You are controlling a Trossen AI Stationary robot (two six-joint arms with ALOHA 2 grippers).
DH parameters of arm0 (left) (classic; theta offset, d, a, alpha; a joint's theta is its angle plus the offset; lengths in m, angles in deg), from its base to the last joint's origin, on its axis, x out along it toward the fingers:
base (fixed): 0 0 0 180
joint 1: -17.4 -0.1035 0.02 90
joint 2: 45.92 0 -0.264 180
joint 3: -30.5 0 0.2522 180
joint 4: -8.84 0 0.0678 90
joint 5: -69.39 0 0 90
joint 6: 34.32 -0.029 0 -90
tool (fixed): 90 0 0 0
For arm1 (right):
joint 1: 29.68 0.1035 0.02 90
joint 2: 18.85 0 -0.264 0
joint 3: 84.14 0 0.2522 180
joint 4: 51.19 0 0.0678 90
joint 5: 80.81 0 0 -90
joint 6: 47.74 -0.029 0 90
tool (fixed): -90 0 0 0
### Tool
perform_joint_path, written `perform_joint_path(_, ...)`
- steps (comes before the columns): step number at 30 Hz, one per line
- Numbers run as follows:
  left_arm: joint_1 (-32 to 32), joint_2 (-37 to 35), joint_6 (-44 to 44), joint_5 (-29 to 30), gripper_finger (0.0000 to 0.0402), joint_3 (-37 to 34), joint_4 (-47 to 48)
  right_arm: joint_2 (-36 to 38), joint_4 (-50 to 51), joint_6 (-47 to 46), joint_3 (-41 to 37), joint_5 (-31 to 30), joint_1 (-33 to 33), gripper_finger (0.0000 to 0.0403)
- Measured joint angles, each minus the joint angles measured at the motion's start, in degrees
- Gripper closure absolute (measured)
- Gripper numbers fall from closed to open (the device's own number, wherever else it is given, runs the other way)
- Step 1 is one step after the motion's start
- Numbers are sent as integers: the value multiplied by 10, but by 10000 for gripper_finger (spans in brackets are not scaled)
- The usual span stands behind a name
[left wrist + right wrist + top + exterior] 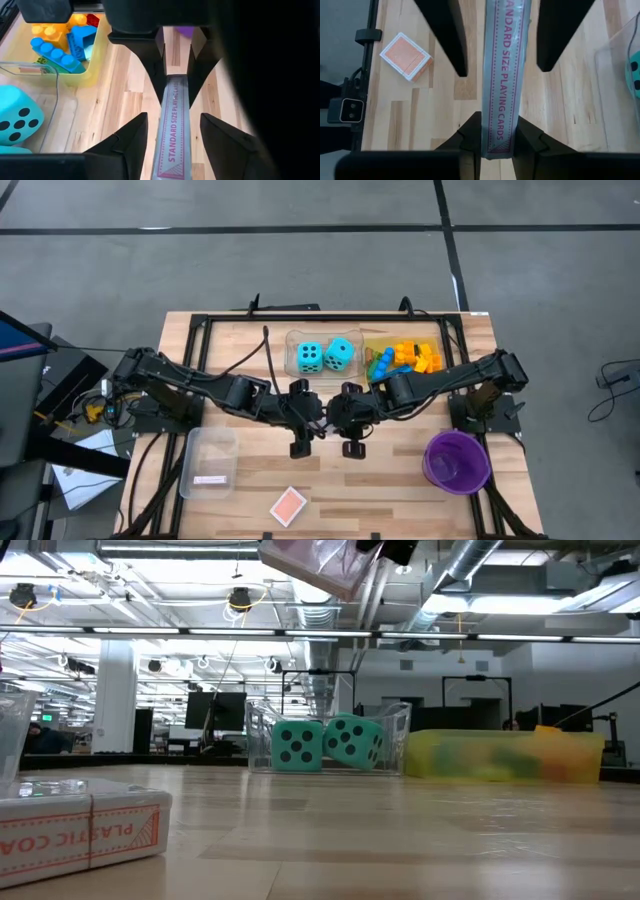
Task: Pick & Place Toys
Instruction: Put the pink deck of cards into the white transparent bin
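Card pack — long axis arm-to-arm — clenched by R jaws, L jaws released astride.

You have a purple round bowl near the desk's front right corner, and a clear rectangular tray towards the front left corner, the two well apart. Along the back edge a second clear tray and a yellow tray stand side by side. Beyond the desk you'll see grey floor and, in the low view, a room hung with ceiling pipes.
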Motion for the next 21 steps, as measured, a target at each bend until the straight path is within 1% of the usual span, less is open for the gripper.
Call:
perform_joint_path(5, 0, 0, 0, -2, 224, 0, -2, 0, 2, -3, 0, 26, -1, 342)
perform_joint_path(9, 0, 0, 0, -26, 216, 0, -2, 0, 8, -4, 0, 31, -3, 342)
perform_joint_path(13, 1, 0, 2, -39, 214, 0, -1, -1, 7, -4, -1, 67, -13, 342)
perform_joint_path(15, 0, 0, 1, -51, 214, 0, 3, -6, 10, -3, 1, 74, -16, 342)
perform_joint_path(19, 0, 5, 6, -71, 220, 0, 26, -30, 43, 24, 34, 75, -18, 342)
perform_joint_path(21, 0, 9, 6, -72, 227, 0, 33, -47, 68, 38, 58, 75, -17, 342)
